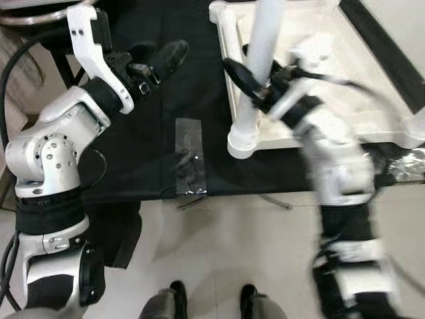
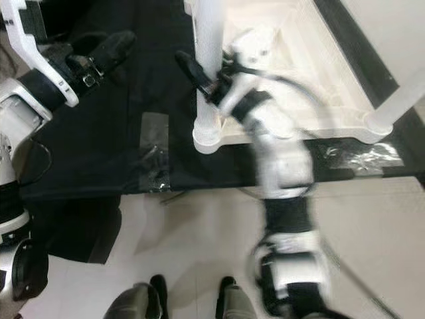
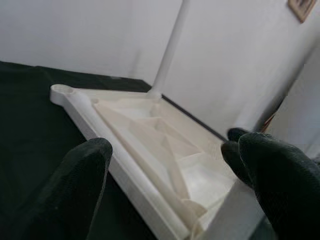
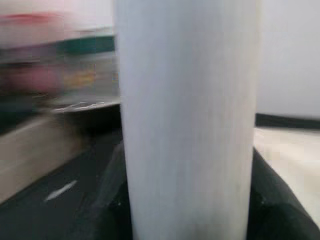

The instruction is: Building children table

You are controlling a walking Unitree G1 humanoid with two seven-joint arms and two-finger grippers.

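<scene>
Left eye view: my right end effector (image 1: pixel 255 83) reaches forward, blurred, its black fingers clamped around the smooth white plastic round table leg (image 1: pixel 259 73) standing upright in the near corner socket of the upturned white plastic ribbed tabletop (image 1: pixel 372 113). That tabletop lies on the black cloth-covered worktop (image 1: pixel 166 133). My left end effector (image 1: pixel 159 60) hovers raised over the cloth, fingers apart, holding nothing.

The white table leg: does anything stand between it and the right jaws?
Nothing visible does. The right gripper is already closed around the white table leg, which stands in the corner of the upturned tabletop.
</scene>
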